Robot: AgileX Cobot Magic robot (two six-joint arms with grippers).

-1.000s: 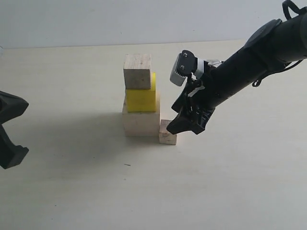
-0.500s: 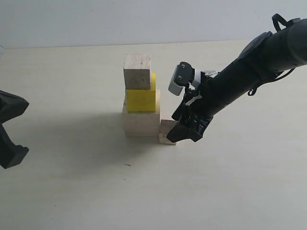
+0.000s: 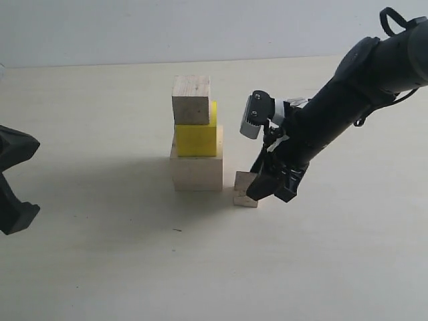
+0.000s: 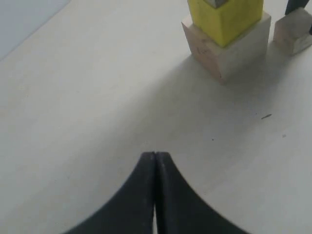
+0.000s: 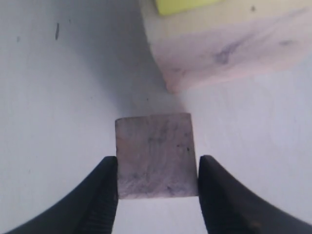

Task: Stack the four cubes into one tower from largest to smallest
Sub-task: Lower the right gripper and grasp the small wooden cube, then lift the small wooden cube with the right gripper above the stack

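Exterior view: a tower of three stands a little left of the frame's middle on the pale table (image 3: 100, 267). The large wooden cube (image 3: 196, 172) is at the base, the yellow cube (image 3: 196, 140) sits on it, and the medium wooden cube (image 3: 191, 99) is on top. The small wooden cube (image 3: 243, 189) sits just right of the base, apart from it by a narrow gap. The right gripper (image 3: 262, 189) reaches down from the upper right and covers that cube's right side. From here it is not clear whether the cube rests on the table or is lifted. A dark part of the left arm (image 3: 15, 148) shows at the left edge, well apart from the tower.

Left wrist view: the left gripper (image 4: 155, 156) hangs over bare table with its fingers pressed together and nothing between them. Beyond it are the large cube, the yellow one on it and the small cube beside them.

Right wrist view: the two black fingers (image 5: 105, 190) stand on opposite sides of the small cube, each flush against a face — clamped on it. The large cube's corner lies just beyond, with a sliver of yellow above.
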